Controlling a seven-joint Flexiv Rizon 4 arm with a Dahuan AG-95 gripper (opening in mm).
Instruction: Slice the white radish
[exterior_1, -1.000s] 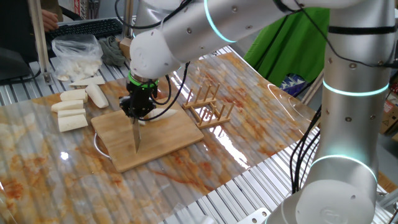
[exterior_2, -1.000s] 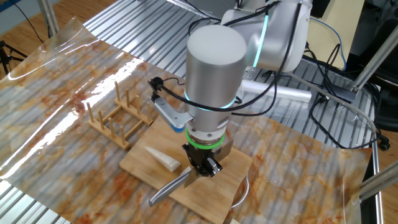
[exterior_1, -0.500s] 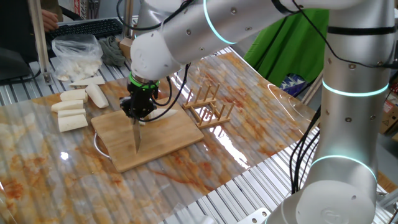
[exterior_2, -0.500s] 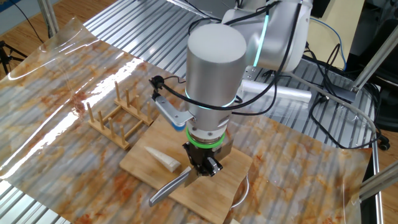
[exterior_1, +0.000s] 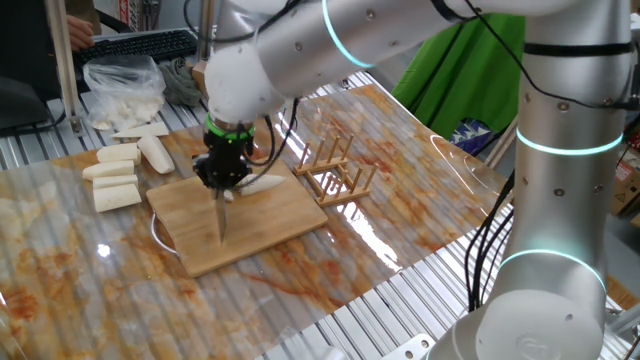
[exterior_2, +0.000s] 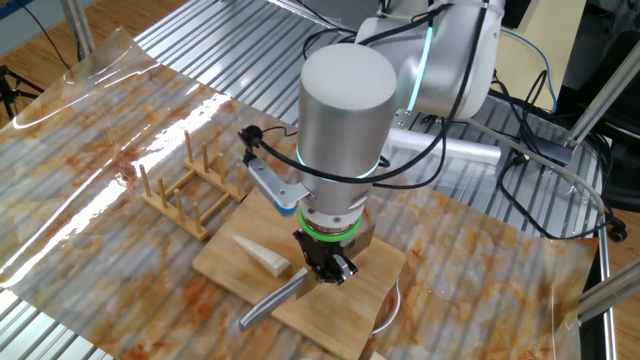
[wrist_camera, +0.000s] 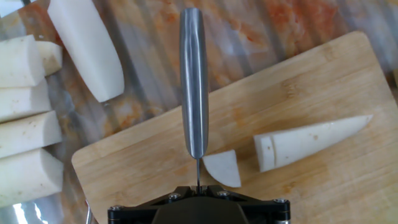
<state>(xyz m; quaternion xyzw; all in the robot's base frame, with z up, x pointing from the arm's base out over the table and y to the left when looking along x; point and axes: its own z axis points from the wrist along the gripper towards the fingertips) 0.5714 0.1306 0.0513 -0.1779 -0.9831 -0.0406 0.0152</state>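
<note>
The white radish (wrist_camera: 311, 142) is a tapered cream piece with its pointed tip to the right, lying on the wooden cutting board (wrist_camera: 137, 168). One cut slice (wrist_camera: 224, 168) lies just left of it. The radish also shows in one fixed view (exterior_1: 265, 183) and the other (exterior_2: 260, 257). My gripper (wrist_camera: 198, 186) is shut on a steel knife (wrist_camera: 194, 81) that reaches out over the board, just left of the slice. The gripper hangs low over the board (exterior_1: 222, 180) (exterior_2: 325, 268), and the knife (exterior_1: 219, 220) (exterior_2: 272, 300) slants down to the wood.
Several big blunt white chunks (wrist_camera: 25, 124) (exterior_1: 112, 180) lie on the table left of the board. A clear bag of white pieces (exterior_1: 122, 88) sits behind them. A wooden rack (exterior_1: 335, 170) (exterior_2: 190, 190) stands beside the board.
The arm's upper part has shifted slightly. The knife, the radish and the slice stay where they were.
</note>
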